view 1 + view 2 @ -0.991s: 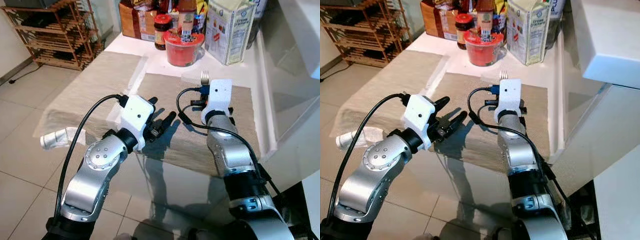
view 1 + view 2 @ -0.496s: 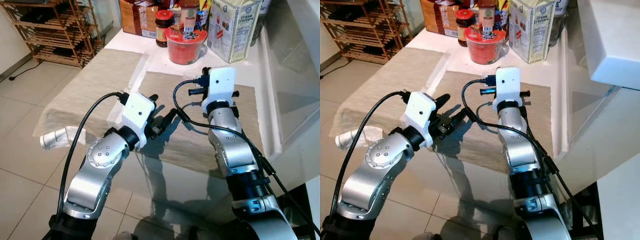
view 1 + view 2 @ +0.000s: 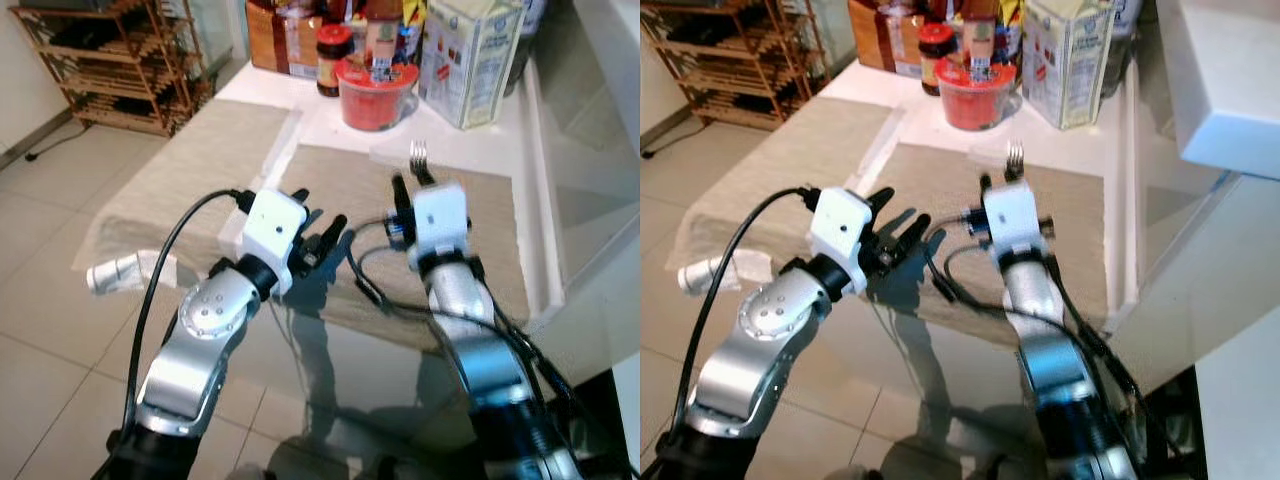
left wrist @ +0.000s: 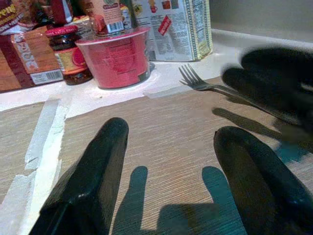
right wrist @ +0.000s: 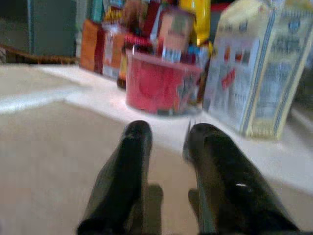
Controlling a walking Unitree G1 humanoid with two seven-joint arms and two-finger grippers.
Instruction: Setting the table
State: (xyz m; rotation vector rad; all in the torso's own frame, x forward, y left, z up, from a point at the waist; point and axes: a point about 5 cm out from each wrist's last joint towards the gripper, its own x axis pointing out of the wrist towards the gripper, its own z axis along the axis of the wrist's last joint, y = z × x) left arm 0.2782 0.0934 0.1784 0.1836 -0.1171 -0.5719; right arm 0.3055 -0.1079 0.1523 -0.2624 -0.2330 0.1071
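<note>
Holds the right tool (image 5: pixel 170 129) open and empty over the fork, which lies with its tines pointing away toward the back of the table (image 3: pixel 300 95), over the far edge of the right placemat (image 3: pixel 350 180). Carries the left tool (image 4: pixel 171 129) spread wide and empty, low over the near part of the same placemat. Risks, from here, letting the fork twist or slide out once gripped – a thin smooth handle for two broad pads, probably with little hold. Risks also pushing the tines into the red tub (image 3: pixel 377 95) or the carton (image 3: pixel 468 55) standing near behind, by reaching too far forward. May later lay the fork crooked, or half off the placemat, by opening too high. Cannot tell how much of the handle lies under the open fingers – hidden in the head views behind the white wrist housing. Hard to read in the blurred right wrist view, with only a thin pale sliver between the fingers.
</note>
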